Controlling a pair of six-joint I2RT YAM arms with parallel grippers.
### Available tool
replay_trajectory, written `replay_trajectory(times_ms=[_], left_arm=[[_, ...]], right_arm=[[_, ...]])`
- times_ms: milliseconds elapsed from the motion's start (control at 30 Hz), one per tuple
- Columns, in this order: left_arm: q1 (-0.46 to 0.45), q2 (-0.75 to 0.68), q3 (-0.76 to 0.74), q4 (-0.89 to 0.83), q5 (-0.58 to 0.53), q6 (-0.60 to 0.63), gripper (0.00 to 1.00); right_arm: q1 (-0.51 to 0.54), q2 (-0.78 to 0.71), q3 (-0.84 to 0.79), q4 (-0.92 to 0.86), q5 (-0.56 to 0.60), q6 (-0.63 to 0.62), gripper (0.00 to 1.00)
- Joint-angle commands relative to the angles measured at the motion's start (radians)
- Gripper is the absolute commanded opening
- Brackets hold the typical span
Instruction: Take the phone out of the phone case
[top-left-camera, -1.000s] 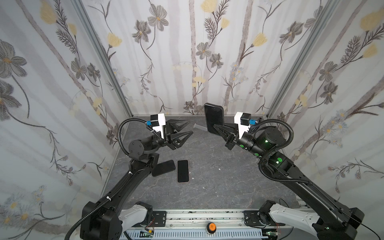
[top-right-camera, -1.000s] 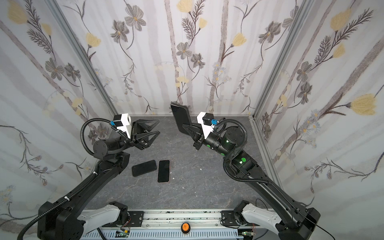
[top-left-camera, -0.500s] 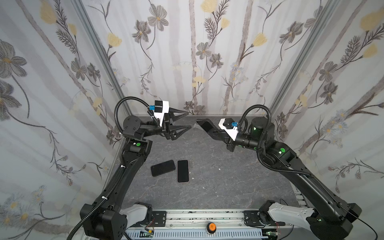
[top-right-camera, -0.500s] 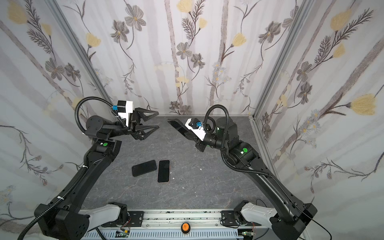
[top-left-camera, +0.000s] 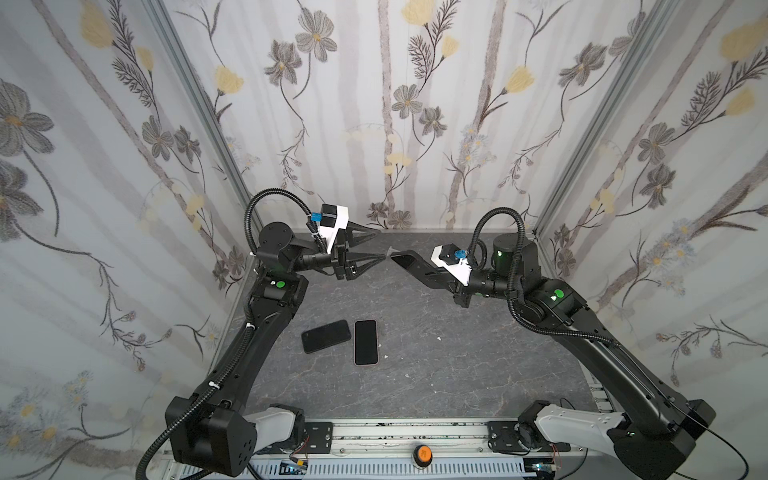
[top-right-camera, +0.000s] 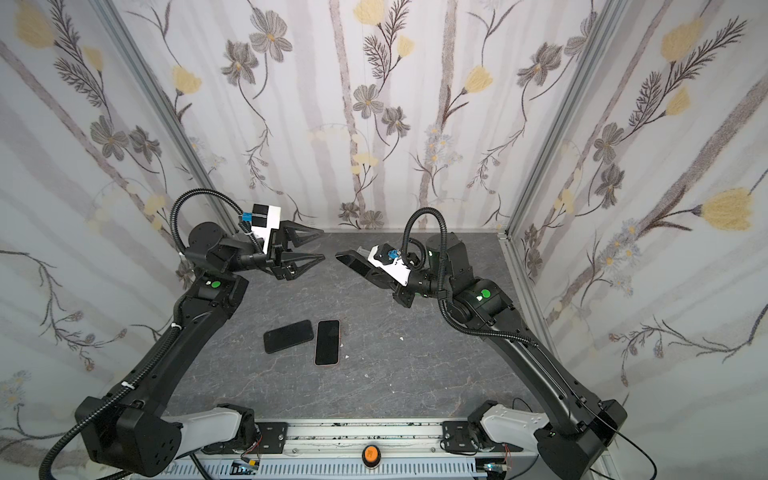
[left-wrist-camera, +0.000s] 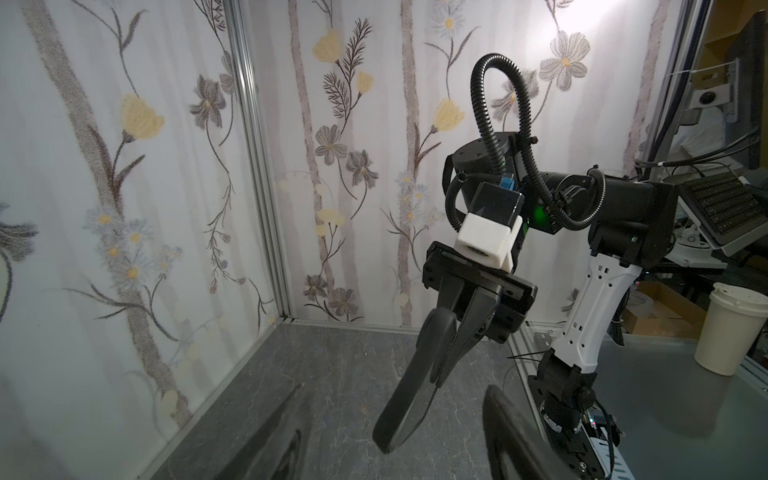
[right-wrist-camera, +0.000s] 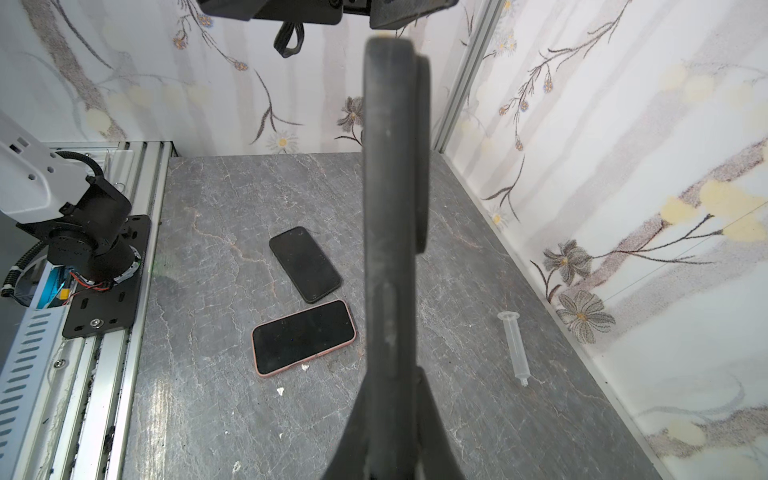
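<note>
Floral wallpaper (top-left-camera: 395, 104) is seen on three sides of a grey marbled tabletop (top-left-camera: 436, 374). Both arms are raised over the far half of it, with their tips turned toward each other.

The left gripper (top-left-camera: 382, 246) is held level above the surface, and its fingers (left-wrist-camera: 511, 432) are spread apart. The right gripper (top-left-camera: 430, 272) is clamped on a black phone case (top-left-camera: 405, 262), with one finger pressed on each flat face near one end. The rest of the phone case is stuck out past those fingertips at a tilt. Its free end is aimed at the gap between the left fingertips, near them but apart from them. In the right wrist view the phone case (right-wrist-camera: 388, 208) is seen edge-on. It appears to have the phone in it, though its inside is poorly shown.

Two handsets are laid flat, screens up, well below both sets of fingers and toward the front rail, nearer the left arm. The black phone (top-left-camera: 326, 336) is set at an angle, and a pink-edged phone (top-left-camera: 366, 342) is placed just beside its end.

A clear syringe (right-wrist-camera: 515, 347) is laid on the surface by the back wall, and from above it is seen below the gap between the two sets of fingertips.
</note>
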Motion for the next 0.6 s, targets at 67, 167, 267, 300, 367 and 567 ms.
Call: replay_trajectory(times_ms=[67,167,267,300,367,567], left_arm=[[-0.05,0.003,0.068,-0.227,-0.082,0.247,0.67],[-0.066,0.031,0.087,-0.227,-0.037,0.231,0.68],[-0.102,0.054,0.121,-0.227,0.004,0.221,0.67],[-0.114,0.056,0.122,-0.227,0.008,0.22,0.67],[-0.128,0.062,0.122,-0.229,0.011,0.215,0.67],[-0.161,0.072,0.15,-0.367,-0.087,0.329,0.65]], right_arm=[[-0.041,-0.004,-0.011,-0.009,-0.087,-0.029,0.0],[-0.045,-0.017,-0.031,-0.013,-0.103,-0.083,0.0],[-0.048,-0.019,-0.031,-0.016,-0.129,-0.113,0.0],[-0.049,-0.016,-0.027,-0.022,-0.136,-0.122,0.0],[-0.049,-0.009,-0.021,-0.034,-0.146,-0.136,0.0],[-0.089,0.023,-0.026,-0.043,-0.202,-0.15,0.0]])
